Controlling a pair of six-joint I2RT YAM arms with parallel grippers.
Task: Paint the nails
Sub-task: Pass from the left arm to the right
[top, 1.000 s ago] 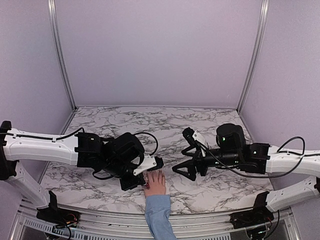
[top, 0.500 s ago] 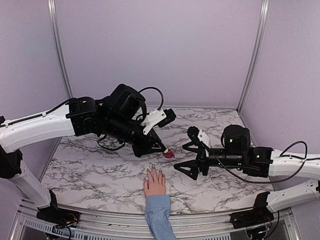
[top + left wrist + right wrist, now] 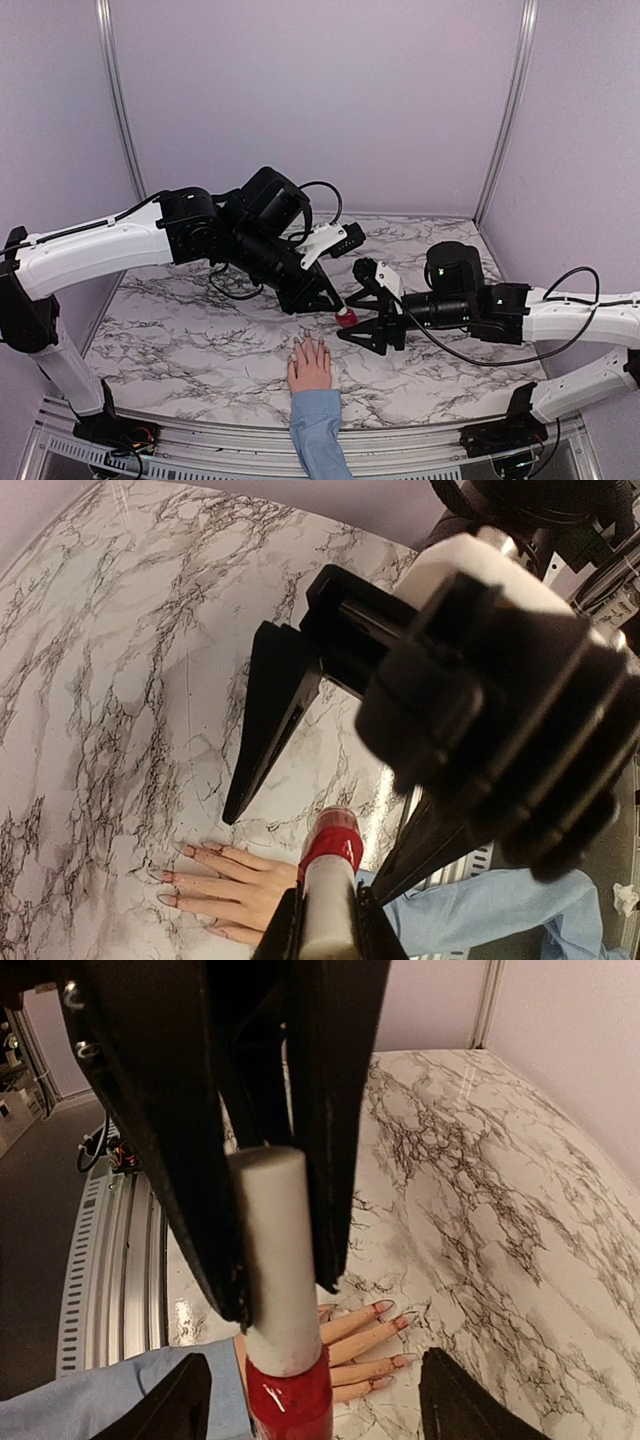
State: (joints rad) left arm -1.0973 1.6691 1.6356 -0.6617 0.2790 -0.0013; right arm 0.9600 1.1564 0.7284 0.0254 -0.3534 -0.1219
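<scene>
A pale pink hand (image 3: 310, 365) in a light blue sleeve (image 3: 318, 432) lies palm down on the marble table. The nails (image 3: 400, 1323) are pale with red at their bases, and they also show in the left wrist view as the nails (image 3: 163, 877). My left gripper (image 3: 333, 303) is shut on the white cap (image 3: 272, 1260) of a red polish bottle (image 3: 346, 318), held in the air above and to the right of the hand. My right gripper (image 3: 352, 324) is open. Its jaws stand on either side of the red bottle (image 3: 290, 1400), apart from the glass.
The marble table (image 3: 180, 340) has a metal rail (image 3: 200, 440) along its near edge. Lilac walls with upright metal posts (image 3: 118, 110) close in the back and sides. Both arms meet over the middle of the table, just behind the hand.
My left arm has lifted the bottle from beside the hand, up and to the right. My right gripper has moved left around the bottle, and its jaws have narrowed.
</scene>
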